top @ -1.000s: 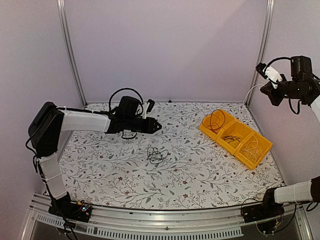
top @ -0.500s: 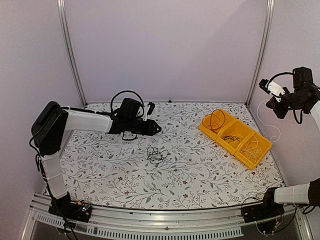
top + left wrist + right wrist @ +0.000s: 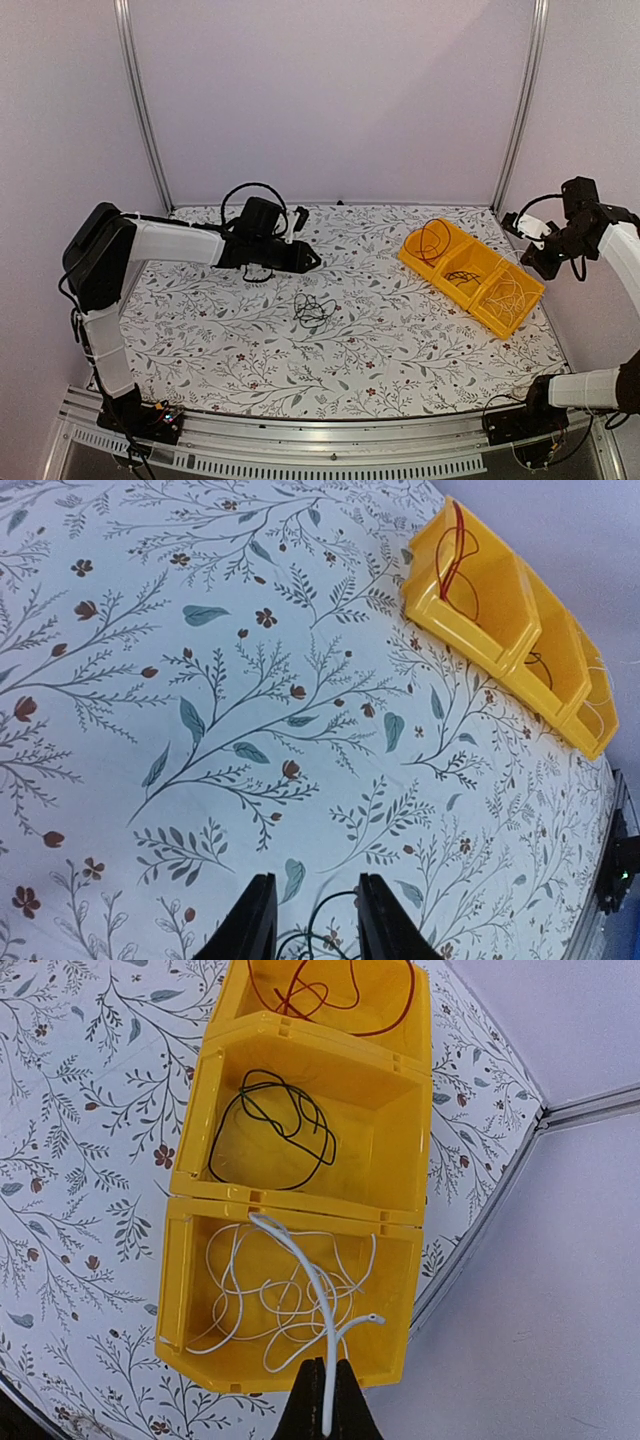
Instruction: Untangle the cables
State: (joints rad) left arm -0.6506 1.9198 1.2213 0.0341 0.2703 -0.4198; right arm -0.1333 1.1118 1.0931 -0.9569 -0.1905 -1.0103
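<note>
A small clump of thin dark cables [image 3: 313, 310] lies on the flowered table in the middle of the top view. My left gripper [image 3: 312, 257] is open and hovers just behind the clump. In the left wrist view its fingertips [image 3: 250, 920] stand apart, with a dark cable loop [image 3: 330, 935] on the table between them. My right gripper [image 3: 543, 262] is above the right end of the yellow tray [image 3: 450, 290]. It is shut on a white cable [image 3: 322, 1300] that hangs into the compartment of white cables [image 3: 250, 1300].
The tray [image 3: 300, 1205] has three compartments: a red cable [image 3: 330, 990] in the far one, a black cable [image 3: 275, 1130] in the middle, white ones nearest. The right wall and its metal post [image 3: 515, 110] are close behind the right arm.
My right arm has come down from high by the right wall to just above the tray, carrying the white cable. The left arm has barely moved.
</note>
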